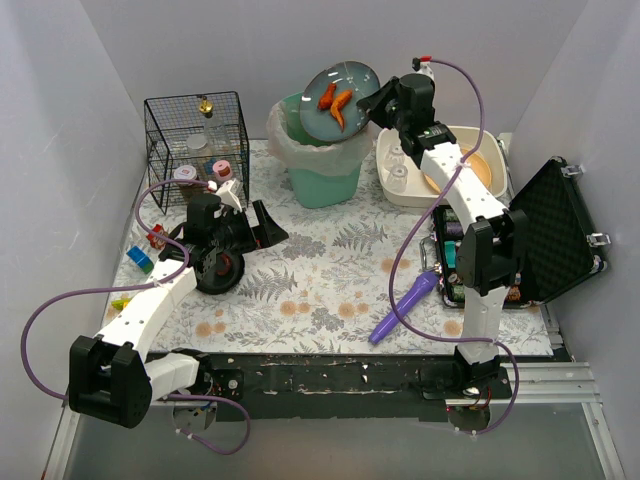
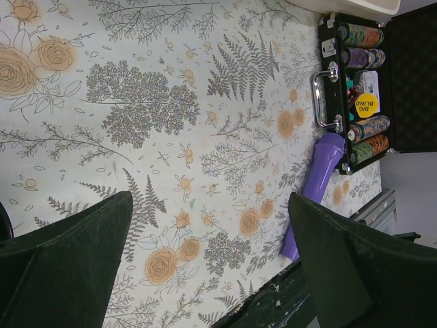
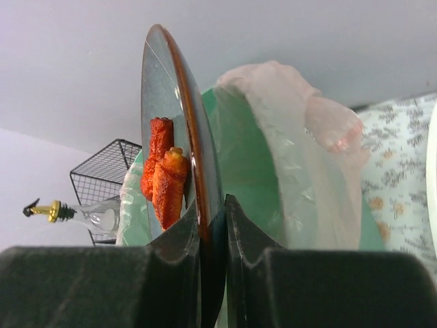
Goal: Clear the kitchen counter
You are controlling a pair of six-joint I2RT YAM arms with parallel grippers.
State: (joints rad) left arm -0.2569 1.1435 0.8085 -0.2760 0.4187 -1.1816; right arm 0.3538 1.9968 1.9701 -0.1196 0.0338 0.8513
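My right gripper (image 1: 383,100) is shut on the rim of a grey-blue plate (image 1: 340,98), held tilted on edge over the green bin (image 1: 325,170) with a plastic liner. Two orange-red food pieces (image 1: 334,101) cling to the plate's face. In the right wrist view the fingers (image 3: 184,253) pinch the plate's rim (image 3: 160,102), with the food (image 3: 164,178) just above them and the bin (image 3: 252,171) behind. My left gripper (image 1: 265,228) is open and empty above the kitchen counter (image 1: 320,270). The left wrist view shows its gripper (image 2: 210,205) over bare flowered cloth (image 2: 171,102).
A purple handled tool (image 1: 405,308) lies at the front right, beside an open black case of poker chips (image 1: 480,260). A white basin (image 1: 493,175) holds a glass and a wooden dish. A wire basket (image 1: 197,135) holds bottles. A black round object (image 1: 222,268) and small toys (image 1: 140,260) lie at the left.
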